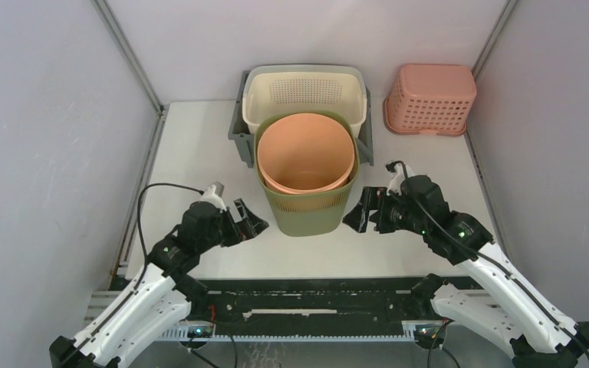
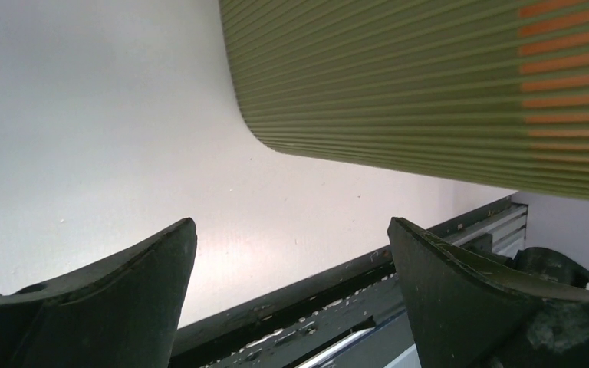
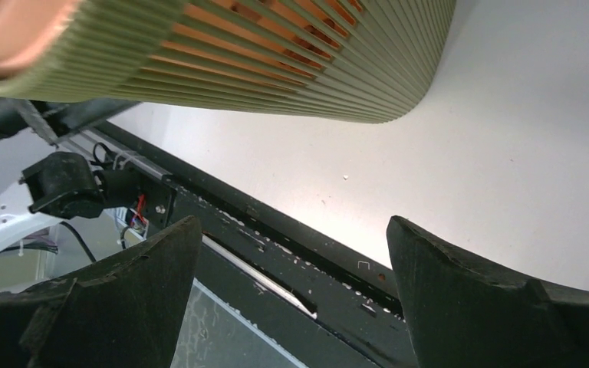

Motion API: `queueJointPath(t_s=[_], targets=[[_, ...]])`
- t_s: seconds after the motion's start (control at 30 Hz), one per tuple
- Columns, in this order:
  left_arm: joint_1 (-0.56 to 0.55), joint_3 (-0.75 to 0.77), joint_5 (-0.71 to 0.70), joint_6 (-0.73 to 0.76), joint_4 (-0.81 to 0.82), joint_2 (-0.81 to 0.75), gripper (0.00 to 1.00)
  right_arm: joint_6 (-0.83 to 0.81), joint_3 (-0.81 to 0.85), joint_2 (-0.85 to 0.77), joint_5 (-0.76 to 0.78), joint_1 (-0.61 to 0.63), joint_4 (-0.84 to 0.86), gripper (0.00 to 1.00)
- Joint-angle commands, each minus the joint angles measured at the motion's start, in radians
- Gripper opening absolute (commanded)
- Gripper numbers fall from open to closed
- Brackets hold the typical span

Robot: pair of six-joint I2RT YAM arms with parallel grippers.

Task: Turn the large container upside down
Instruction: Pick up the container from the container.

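Both pairs of fingers are spread wide with nothing between them. The left gripper (image 1: pixel 250 219) sits just left of the green bin (image 1: pixel 307 208) and the right gripper (image 1: pixel 359 211) just right of it. The bin stands upright mid-table, mouth up, with an orange bucket (image 1: pixel 305 152) nested inside and a cream basket (image 1: pixel 304 90) behind.
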Motion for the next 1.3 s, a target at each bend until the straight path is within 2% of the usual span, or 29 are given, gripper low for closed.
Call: queueJointPath(t_s=[0.0, 0.2, 0.43, 0.6, 1.0, 1.1, 1.27], targets=[[-0.004, 0.064, 0.043, 0.077, -0.035, -0.052, 1.0, 0.008, 0.088, -0.055, 0.031, 0.007, -0.001, 0.98], [-0.004, 0.077, 0.059, 0.11, -0.085, -0.079, 1.0, -0.012, 0.142, -0.044, 0.056, 0.007, 0.001, 0.99], [-0.004, 0.089, 0.039, 0.127, -0.124, -0.113, 1.0, 0.016, 0.145, -0.001, -0.031, 0.007, 0.115, 0.98], [-0.003, 0.122, 0.021, 0.141, -0.147, -0.116, 1.0, 0.026, 0.144, -0.014, -0.033, 0.007, 0.139, 0.98], [-0.004, 0.128, 0.088, 0.124, -0.079, -0.084, 1.0, 0.038, 0.127, -0.052, -0.036, 0.008, 0.144, 0.98], [-0.003, 0.2, 0.117, 0.148, -0.1, -0.028, 1.0, 0.035, 0.155, -0.039, -0.019, 0.008, 0.131, 0.98], [-0.004, 0.373, 0.053, 0.201, -0.162, 0.012, 1.0, 0.02, 0.253, 0.008, 0.033, 0.008, 0.109, 0.96]])
